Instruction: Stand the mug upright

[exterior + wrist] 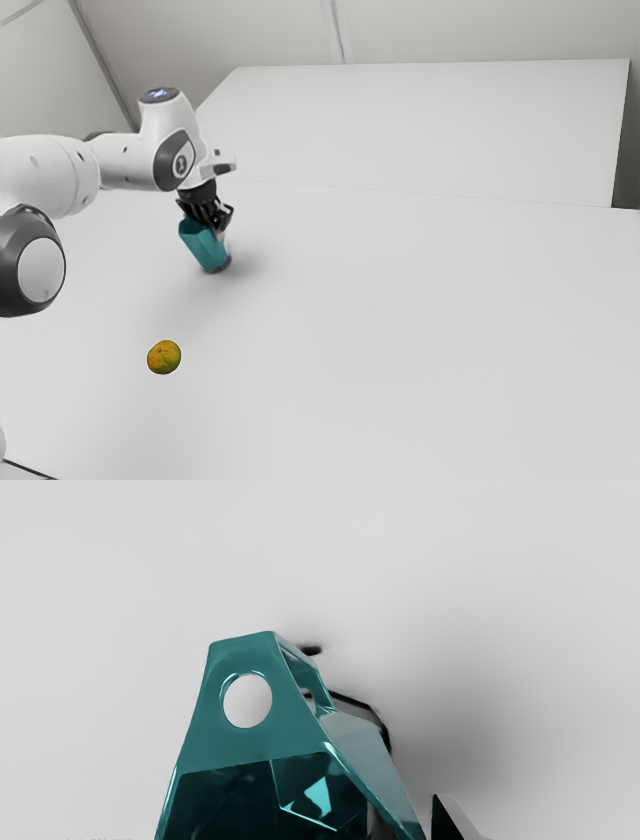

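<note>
Leaning with its mouth up toward the exterior view's left, the teal mug (206, 250) lies at and just below the black gripper's tips (214, 222); whether its fingers are spread or closed, I cannot tell. An orange fruit (164, 357) rests well apart on the white table (400, 330).
</note>
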`<action>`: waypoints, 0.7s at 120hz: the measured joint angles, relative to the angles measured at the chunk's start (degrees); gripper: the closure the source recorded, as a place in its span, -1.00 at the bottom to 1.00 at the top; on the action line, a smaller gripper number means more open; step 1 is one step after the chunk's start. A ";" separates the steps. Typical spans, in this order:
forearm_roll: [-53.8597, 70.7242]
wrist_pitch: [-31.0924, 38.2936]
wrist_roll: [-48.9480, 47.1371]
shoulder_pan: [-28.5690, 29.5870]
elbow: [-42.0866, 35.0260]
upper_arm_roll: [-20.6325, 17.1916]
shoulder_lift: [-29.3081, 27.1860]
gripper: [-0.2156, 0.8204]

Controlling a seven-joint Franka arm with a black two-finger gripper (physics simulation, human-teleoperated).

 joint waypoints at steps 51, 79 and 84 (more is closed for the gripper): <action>-0.59 -4.03 -6.37 0.01 2.32 -0.02 -5.72 -0.41; -0.25 -22.69 -9.53 0.14 13.18 -4.63 -13.66 -0.53; -0.45 -26.32 -10.11 0.23 14.01 -6.37 -15.85 -0.54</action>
